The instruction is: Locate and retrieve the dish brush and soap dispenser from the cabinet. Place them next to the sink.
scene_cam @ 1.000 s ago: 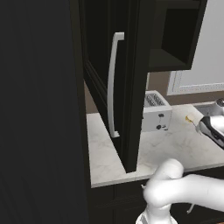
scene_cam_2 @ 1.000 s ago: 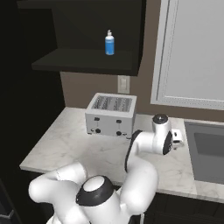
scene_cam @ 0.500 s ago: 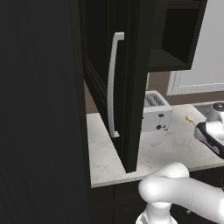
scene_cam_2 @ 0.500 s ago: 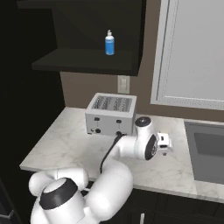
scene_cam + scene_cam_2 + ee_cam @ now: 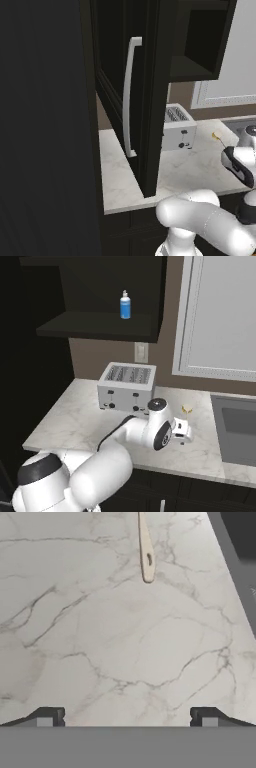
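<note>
The blue soap dispenser [image 5: 125,306] with its white pump stands upright on the open black cabinet's shelf [image 5: 95,328]. The cabinet door [image 5: 152,100] hangs open, its curved silver handle [image 5: 127,95] facing me. The dish brush [image 5: 187,409] lies on the marble counter just left of the dark sink [image 5: 235,428]. In the hand view its pale handle [image 5: 146,552] lies ahead, and the sink rim [image 5: 235,562] runs along the top right. My gripper [image 5: 183,432] hovers low over the counter just in front of the brush. In the hand view the gripper [image 5: 127,717] is open and holds nothing.
A silver-white toaster [image 5: 127,387] stands at the back of the counter under the shelf, left of the brush. A white-framed window [image 5: 220,316] fills the wall above the sink. The open door juts out over the counter's left part [image 5: 120,175].
The hand has drawn back from the brush towards the counter's front and slightly left, and the arm's elbow has swung lower. The jaws have stayed open.
</note>
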Controlling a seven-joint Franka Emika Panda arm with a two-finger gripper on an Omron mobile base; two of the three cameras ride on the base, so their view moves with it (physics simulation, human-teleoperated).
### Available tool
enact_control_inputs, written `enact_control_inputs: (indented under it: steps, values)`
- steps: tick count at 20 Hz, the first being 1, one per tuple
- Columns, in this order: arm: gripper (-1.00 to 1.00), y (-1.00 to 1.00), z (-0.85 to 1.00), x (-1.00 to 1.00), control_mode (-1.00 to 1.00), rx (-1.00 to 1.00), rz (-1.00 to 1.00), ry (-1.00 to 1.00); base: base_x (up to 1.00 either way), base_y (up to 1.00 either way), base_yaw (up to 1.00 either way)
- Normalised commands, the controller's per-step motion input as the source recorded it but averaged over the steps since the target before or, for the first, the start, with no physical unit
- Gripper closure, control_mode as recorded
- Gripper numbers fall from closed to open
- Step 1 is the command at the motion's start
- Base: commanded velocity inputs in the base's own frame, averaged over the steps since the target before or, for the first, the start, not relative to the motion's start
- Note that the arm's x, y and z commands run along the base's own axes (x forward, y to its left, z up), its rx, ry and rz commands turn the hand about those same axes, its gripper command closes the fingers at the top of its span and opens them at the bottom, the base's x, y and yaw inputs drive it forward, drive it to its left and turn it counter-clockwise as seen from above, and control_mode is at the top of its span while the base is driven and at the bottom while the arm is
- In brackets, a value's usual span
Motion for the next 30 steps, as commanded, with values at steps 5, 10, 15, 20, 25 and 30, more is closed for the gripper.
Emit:
enact_control_inputs:
  steps: [5, 10, 15, 20, 25, 30]
  values:
    - [-1.00, 0.28, 0.07, -0.30, -1.00, 0.06, 0.07, -0.02, 0.00, 0.00, 0.00]
    - [-1.00, 0.56, 0.03, -0.14, -1.00, 0.01, 0.16, -0.01, 0.00, 0.00, 0.00]
    - [-1.00, 0.69, -0.02, 0.01, -1.00, 0.00, 0.24, 0.01, 0.00, 0.00, 0.00]
    - [-1.00, 0.73, -0.03, 0.02, -1.00, 0.00, 0.29, 0.07, 0.00, 0.00, 0.00]
    - [-1.00, 0.85, 0.00, 0.00, -1.00, -0.02, 0.12, -0.05, 0.00, 0.00, 0.00]
    - [-1.00, 0.72, 0.00, 0.00, -1.00, 0.00, 0.01, -0.07, 0.00, 0.00, 0.00]
